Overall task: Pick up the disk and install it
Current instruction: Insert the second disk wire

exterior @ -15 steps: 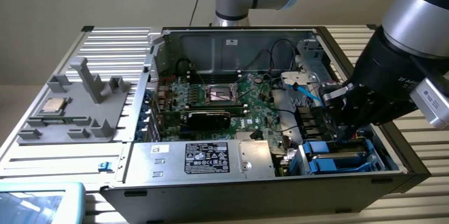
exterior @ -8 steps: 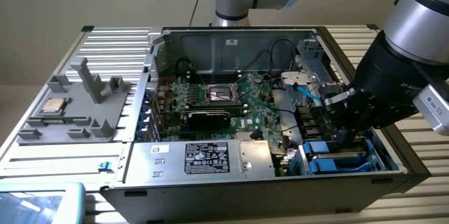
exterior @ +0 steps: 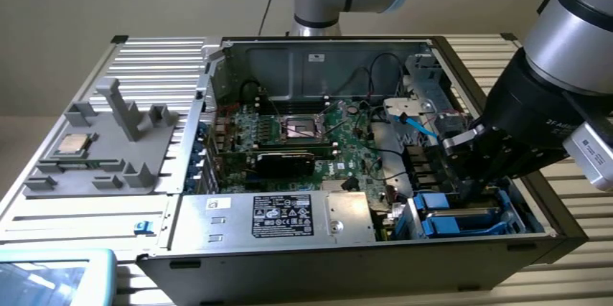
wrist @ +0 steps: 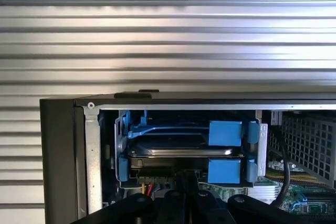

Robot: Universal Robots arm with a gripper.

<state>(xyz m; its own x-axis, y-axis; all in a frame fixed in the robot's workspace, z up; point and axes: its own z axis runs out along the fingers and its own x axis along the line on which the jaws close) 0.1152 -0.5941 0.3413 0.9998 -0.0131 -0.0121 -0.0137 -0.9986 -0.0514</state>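
The arm reaches steeply down into the open computer case (exterior: pixel 182 256), its gripper (exterior: pixel 469 189) closed empty just above the one disk (wrist: pixel 181 150) seated between two blue rails (wrist: pixel 224 132).

Arm links: smooth silver-grey metal tubes, round in section, with a soft sheen.
Joint caps: pale blue plastic on the far joint near the base, rounded like a lid.
Cable: a thin dark lead runs down beside the far joint.
Wrist: wide matte-black cylinder, its lower edge printed with small white lettering (it seems to begin "2F", the rest unreadable).
Side box: small light-grey housing with a darker face, fixed beside the wrist.
Tool (exterior: pixel 471 189): black, blocky body narrowing to dark fingers (wrist: pixel 185 192); its rounded silver-grey knuckles show glossy edges.
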